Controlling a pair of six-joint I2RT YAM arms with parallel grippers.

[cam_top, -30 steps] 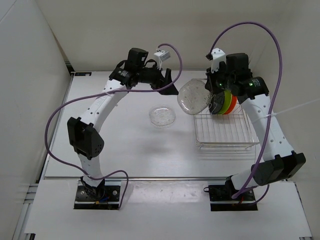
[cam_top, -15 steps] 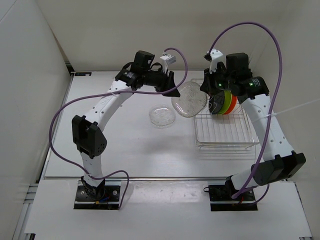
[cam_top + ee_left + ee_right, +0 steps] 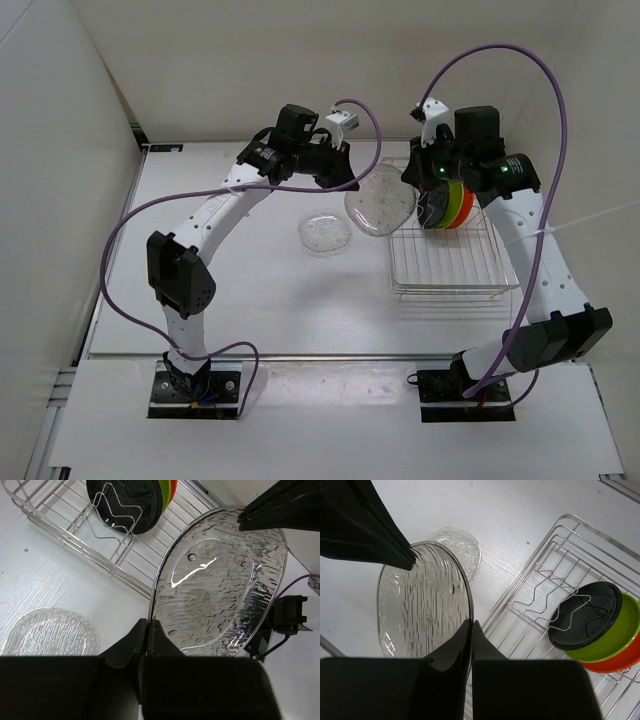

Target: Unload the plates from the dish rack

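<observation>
Clamped at opposite rims by left gripper (image 3: 148,627) and right gripper (image 3: 471,625), both pinched tight: clear plate (image 3: 380,200), tilted aloft beside dish rack (image 3: 445,265). Upright in rack: black plate (image 3: 582,615), lime green plate (image 3: 615,635), orange plate (image 3: 625,660). Flat on table (image 3: 250,290): second clear plate (image 3: 325,232).

**Count: 5 plates, 1 rack, 2 arms**

Plates, 5 total.
- Clear: 2, the raised clear plate (image 3: 380,200) and the flat clear plate (image 3: 326,232).
- Black: 1, the black plate (image 3: 584,616).
- Lime green: 1, the lime green plate (image 3: 616,634).
- Orange: 1, the orange plate (image 3: 626,661).

So 2 clear vs 3 coloured.

Dish rack (image 3: 450,291): 1.
Arms: 2, left arm (image 3: 212,215) and right arm (image 3: 535,250).
Grippers: 2, left gripper (image 3: 148,626) and right gripper (image 3: 471,626), one per arm. 2 fingers (image 3: 125,645) each, 4 total.
Purple cables: 2, left cable (image 3: 105,252), right cable (image 3: 495,47).
Black base mounts: 2, left base mount (image 3: 198,390) and right base mount (image 3: 465,390).
Table (image 3: 250,290): 1.
</observation>
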